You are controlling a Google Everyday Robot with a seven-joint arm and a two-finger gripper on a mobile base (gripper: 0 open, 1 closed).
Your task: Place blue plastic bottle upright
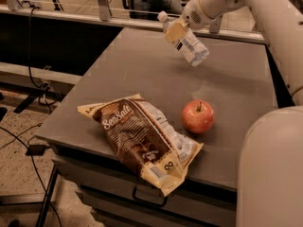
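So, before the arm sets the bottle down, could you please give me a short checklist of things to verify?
1. Grip: gripper holds the blue plastic bottle near its neck: ok.
2. Bottle upright: tilted, white cap up-left, base lower right: not ok.
3. Base on the table: it hangs above the surface: not ok.
4. Apple and chip bag apart from the bottle, nearer the front edge: ok.
5. Cap screwed tight: cannot tell.

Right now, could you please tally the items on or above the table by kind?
Bottle: 1, the blue plastic bottle, held tilted by the gripper above the table, far side
Apple: 1
Snack bag: 1
Total: 3
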